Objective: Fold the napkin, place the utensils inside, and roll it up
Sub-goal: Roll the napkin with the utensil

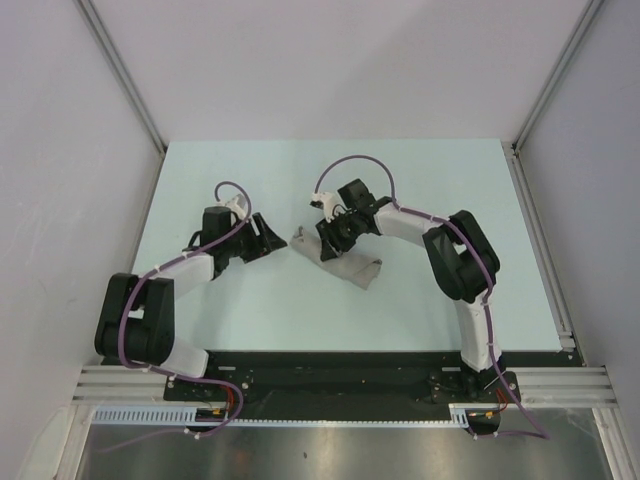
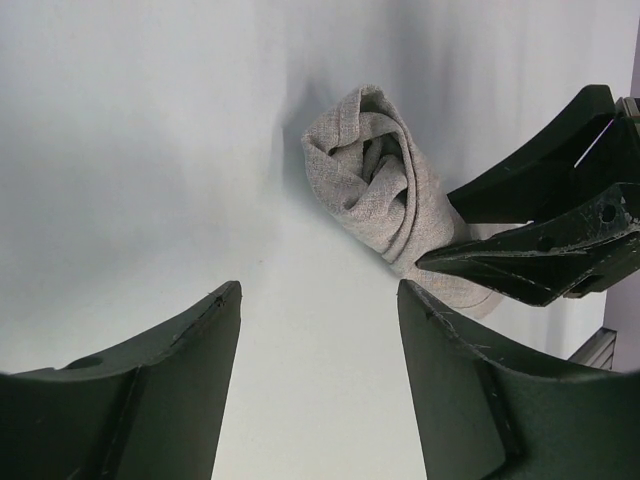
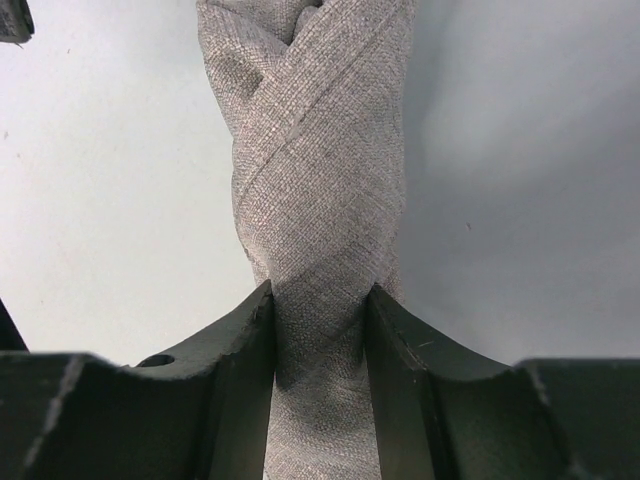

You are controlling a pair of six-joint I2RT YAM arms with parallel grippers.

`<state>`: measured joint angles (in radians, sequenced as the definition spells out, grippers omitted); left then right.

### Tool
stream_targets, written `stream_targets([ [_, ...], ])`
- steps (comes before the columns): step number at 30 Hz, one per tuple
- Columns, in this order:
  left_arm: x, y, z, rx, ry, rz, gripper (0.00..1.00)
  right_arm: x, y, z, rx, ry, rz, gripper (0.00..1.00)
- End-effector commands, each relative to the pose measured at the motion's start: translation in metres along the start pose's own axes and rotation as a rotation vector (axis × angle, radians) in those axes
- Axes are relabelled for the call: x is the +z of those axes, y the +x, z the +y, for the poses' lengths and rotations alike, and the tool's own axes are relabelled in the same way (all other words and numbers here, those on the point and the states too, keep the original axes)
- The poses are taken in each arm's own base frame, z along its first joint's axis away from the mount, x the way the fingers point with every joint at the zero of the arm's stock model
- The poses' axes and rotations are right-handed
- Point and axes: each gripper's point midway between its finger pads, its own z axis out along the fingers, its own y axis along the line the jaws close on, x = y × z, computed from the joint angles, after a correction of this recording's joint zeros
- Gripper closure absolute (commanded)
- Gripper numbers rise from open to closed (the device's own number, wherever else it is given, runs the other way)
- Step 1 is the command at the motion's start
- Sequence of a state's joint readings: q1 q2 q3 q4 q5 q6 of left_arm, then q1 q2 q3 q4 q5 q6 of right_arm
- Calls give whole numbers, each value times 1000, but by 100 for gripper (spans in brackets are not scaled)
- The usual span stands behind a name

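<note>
The napkin (image 1: 357, 270) lies on the table as a grey-beige roll with diagonal wraps (image 3: 320, 150). My right gripper (image 3: 320, 298) is shut on the roll, one finger pressing each side; from above it sits over the roll's middle (image 1: 333, 240). In the left wrist view the roll's spiral end (image 2: 372, 175) faces the camera, with the right gripper's fingers (image 2: 545, 250) clamped behind it. My left gripper (image 2: 320, 292) is open and holds nothing, a short way off the roll's left end (image 1: 268, 236). The utensils are hidden.
The pale table (image 1: 300, 310) is enclosed by white walls on three sides. A metal rail (image 1: 340, 385) carrying both arm bases runs along the near edge. A track (image 1: 545, 260) lines the table's right side.
</note>
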<state>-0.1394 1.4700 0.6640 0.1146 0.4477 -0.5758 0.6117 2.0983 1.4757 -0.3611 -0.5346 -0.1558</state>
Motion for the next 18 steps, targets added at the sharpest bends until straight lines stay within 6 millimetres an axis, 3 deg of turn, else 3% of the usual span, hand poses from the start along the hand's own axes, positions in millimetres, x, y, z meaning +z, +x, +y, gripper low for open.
stream_targets([
  [1, -5, -7, -10, 30, 39, -33, 32, 1, 2, 2, 20, -16, 21, 56],
  [3, -7, -6, -10, 27, 36, -26, 31, -4, -1, 4, 13, -14, 12, 52],
  [7, -16, -17, -20, 43, 41, -48, 28, -16, -13, 12, -1, -20, -15, 34],
  [13, -41, -37, -31, 71, 30, -97, 20, -50, -50, 28, -25, -18, -127, 23],
  [16, -59, -50, -32, 80, 22, -137, 17, -77, -71, 35, -21, -9, -204, 22],
  [18, -78, -62, -31, 85, 21, -183, 11, -87, -75, 30, 6, 24, -244, 22],
])
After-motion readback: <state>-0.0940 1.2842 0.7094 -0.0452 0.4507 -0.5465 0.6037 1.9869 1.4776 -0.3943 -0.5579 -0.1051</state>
